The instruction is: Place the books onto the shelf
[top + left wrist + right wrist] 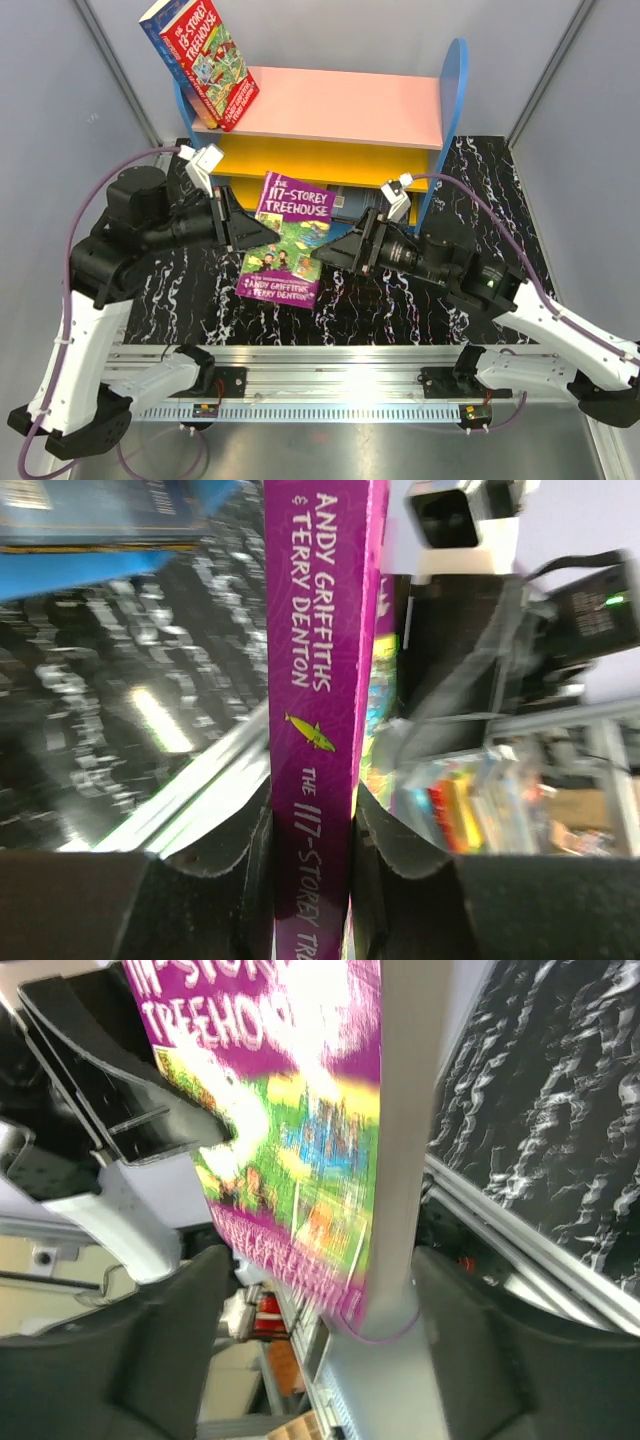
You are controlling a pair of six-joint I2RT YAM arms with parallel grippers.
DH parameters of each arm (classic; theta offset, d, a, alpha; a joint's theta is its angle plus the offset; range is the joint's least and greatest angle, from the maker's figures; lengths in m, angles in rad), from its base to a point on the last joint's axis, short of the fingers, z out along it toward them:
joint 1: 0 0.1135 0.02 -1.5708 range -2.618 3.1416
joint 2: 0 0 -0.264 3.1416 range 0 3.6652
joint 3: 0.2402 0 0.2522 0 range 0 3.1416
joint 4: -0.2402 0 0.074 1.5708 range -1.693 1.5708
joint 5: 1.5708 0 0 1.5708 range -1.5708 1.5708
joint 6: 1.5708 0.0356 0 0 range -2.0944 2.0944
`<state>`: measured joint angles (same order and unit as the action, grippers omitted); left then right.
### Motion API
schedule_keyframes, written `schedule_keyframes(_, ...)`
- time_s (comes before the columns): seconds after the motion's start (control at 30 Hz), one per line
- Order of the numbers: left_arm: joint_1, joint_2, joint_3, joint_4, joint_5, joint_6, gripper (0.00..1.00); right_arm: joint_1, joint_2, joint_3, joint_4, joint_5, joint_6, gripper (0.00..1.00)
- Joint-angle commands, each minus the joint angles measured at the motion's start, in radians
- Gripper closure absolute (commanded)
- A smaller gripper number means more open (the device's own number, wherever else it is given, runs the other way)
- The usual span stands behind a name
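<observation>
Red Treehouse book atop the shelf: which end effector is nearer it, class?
Left. The left end effector, gripping the purple 117-Storey Treehouse book's spine, is below the red book; the right end effector is farther, at the purple book's opposite edge.

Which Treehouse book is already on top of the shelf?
The red one, tilted at the left end of the pink board. The purple one is in front, clamped in the left tool.
</observation>
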<state>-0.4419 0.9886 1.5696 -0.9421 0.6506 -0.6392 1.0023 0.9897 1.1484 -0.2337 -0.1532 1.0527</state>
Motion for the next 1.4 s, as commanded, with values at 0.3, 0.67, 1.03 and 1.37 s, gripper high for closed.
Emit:
schedule_keyframes(0.3, 0.011, 0.102, 0.319, 0.265, -0.498, 0.145, 1.00, -0.008, -0.189, 0.203, -0.443, 0.217, -0.091, 0.00)
schedule_keyframes(0.67, -0.004, 0.145, 0.161, 0.863, -0.782, 0.295, 1.00, -0.008, -0.437, 0.054, -0.535, 0.326, 0.089, 0.02)
schedule_keyframes(1.03, -0.105, 0.291, 0.060, 1.230, -1.016, 0.612, 1.00, -0.008, -0.422, 0.051, -0.572, 0.354, 0.108, 0.06)
schedule_keyframes(1.37, -0.156, 0.337, -0.011, 1.471, -1.203, 0.838, 1.00, -0.008, -0.470, -0.049, -0.533, 0.360, 0.164, 0.09)
